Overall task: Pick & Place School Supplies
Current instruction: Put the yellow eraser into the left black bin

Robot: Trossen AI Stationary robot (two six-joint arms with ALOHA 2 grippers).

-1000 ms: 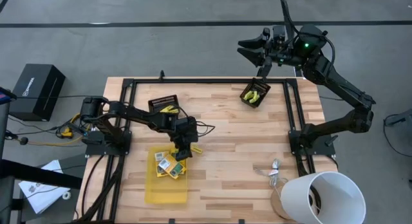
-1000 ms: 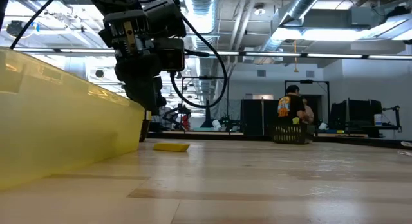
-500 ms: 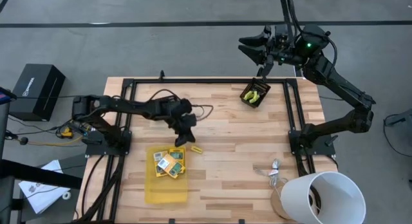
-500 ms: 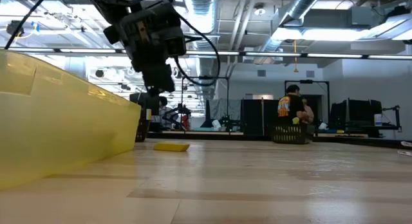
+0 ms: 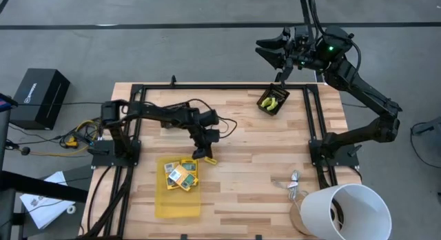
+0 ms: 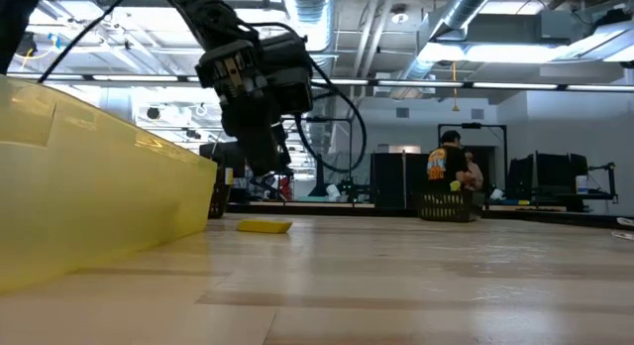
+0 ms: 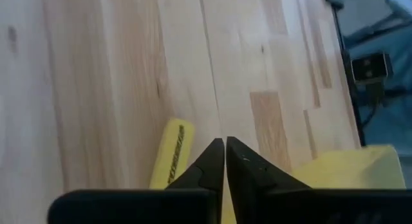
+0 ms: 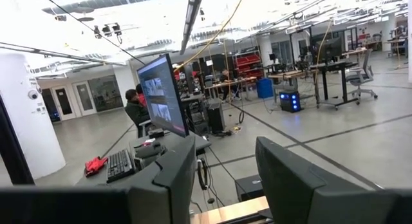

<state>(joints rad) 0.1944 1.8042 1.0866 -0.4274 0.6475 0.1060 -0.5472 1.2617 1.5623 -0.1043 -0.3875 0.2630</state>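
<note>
Your left gripper [image 5: 204, 154] has come away from the yellow tray [image 5: 178, 202] since a second ago: it was low at the tray's top edge by the boxes then, lifted and swung toward the far side half a second ago, and now hangs over the short yellow stick [image 5: 209, 159] just off the tray's right corner. Its fingers [image 7: 207, 161] are pressed together, with nothing visible between them, and in the left wrist view the stick [image 7: 171, 152] lies on the bare counter [image 5: 241, 192] just beside the fingertips, not under them. Judged from that, the drop at the tray is done and the stick is the next thing to fetch; you would have to spread the fingers and shift slightly sideways before going down.

The printed boxes [image 5: 182, 174] sit together in the tray's near-top part. The low view shows the left gripper [image 6: 267, 159] raised clear of the wood, with the stick [image 6: 264, 225] flat below it.

The left arm reaches out long and low across the counter from its base, wrist bent downward. Your right gripper [image 5: 278, 52] waits well apart, held high beyond the counter's far edge above a small dark bin of yellow-green items [image 5: 273, 101], its fingers [image 8: 168, 174] spread and empty.
</note>
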